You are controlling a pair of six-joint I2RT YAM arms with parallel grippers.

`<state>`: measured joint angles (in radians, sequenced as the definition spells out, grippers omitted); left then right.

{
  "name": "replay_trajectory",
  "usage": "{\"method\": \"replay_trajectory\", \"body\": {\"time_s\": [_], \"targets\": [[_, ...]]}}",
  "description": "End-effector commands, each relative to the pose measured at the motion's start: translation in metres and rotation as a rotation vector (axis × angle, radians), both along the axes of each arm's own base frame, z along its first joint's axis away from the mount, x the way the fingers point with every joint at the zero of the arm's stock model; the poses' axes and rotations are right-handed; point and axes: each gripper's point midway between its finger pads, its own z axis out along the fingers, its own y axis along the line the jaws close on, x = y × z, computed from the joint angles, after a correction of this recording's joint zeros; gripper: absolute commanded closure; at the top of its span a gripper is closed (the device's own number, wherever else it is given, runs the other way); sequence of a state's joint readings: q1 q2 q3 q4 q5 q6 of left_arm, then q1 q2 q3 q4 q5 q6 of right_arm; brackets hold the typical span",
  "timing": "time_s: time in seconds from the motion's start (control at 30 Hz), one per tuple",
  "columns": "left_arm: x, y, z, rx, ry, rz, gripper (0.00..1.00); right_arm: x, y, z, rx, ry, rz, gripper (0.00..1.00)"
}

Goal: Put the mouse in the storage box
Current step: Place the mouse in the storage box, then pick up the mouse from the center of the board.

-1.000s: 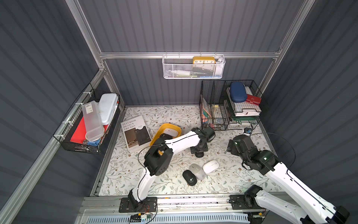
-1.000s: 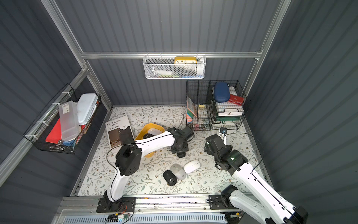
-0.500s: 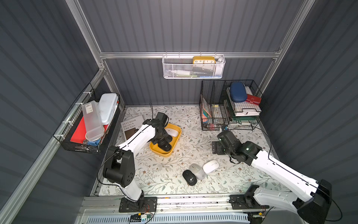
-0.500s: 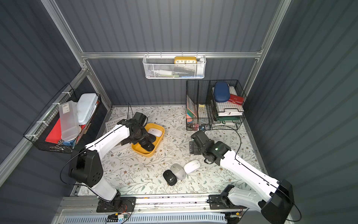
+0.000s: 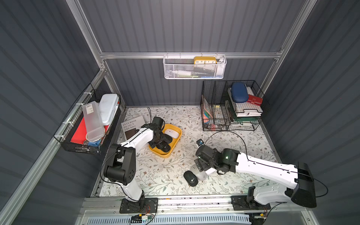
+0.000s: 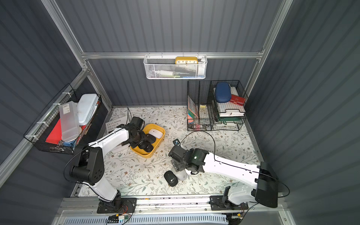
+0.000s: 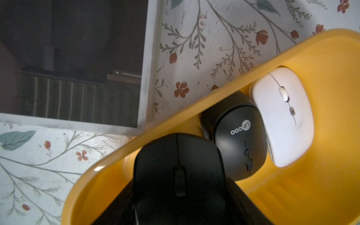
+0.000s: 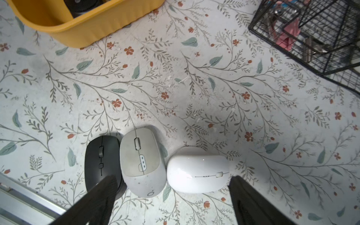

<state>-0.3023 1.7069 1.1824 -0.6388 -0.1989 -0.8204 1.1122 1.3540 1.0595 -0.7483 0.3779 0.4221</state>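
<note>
while over the storage box (image 7: pixel 321 58), left claw (image 7: pixel 181 194) around a black mouse (image 7: pixel 179 159)

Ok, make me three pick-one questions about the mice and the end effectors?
1. How many mice lie on the table outside the storage box? A one. B three. C five.
2. The right end effector is: A shut on a mouse. B shut empty. C open.
3. Where is the Lecoo mouse? A on the table. B in the storage box. C in the right end effector.
Answers: B, the black mouse, grey mouse and white mouse lie there; C, its fingers stand wide apart; B, yellow walls surround it.
</note>
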Motion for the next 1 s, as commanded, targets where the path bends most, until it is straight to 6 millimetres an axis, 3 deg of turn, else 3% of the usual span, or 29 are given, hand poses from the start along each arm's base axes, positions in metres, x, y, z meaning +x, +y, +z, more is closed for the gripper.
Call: {"method": "replay_trajectory", "body": {"time_s": [0.0, 0.13, 0.3, 0.43, 0.67, 0.77, 0.8, 0.97], "targets": [[0.002, 0.003, 0.007, 0.003, -0.023, -0.003, 0.19, -0.014, 0.005, -0.002, -0.032, 0.016, 0.006, 0.06], [0.001, 0.002, 0.027, -0.008, -0.056, -0.009, 0.14, -0.041, 0.02, -0.013, -0.069, 0.068, 0.058, 0.06], [0.007, 0.005, 0.082, -0.034, -0.202, 0.012, 0.03, -0.081, 0.049, -0.027, -0.077, 0.115, 0.143, 0.08], [0.004, 0.007, 0.111, -0.062, -0.29, 0.036, 0.01, -0.096, 0.063, -0.044, -0.099, 0.167, 0.153, 0.12], [-0.003, 0.008, 0.123, -0.088, -0.325, 0.051, 0.01, -0.095, 0.073, -0.079, -0.145, 0.246, 0.106, 0.19], [-0.005, 0.009, 0.124, -0.088, -0.328, 0.053, 0.01, -0.09, 0.071, -0.084, -0.108, 0.277, 0.083, 0.22], [-0.005, 0.01, 0.124, -0.086, -0.329, 0.056, 0.01, -0.079, 0.068, -0.086, -0.096, 0.289, 0.053, 0.22], [-0.007, 0.012, 0.127, -0.081, -0.337, 0.062, 0.01, -0.075, 0.073, -0.098, -0.111, 0.319, 0.064, 0.25]]}}
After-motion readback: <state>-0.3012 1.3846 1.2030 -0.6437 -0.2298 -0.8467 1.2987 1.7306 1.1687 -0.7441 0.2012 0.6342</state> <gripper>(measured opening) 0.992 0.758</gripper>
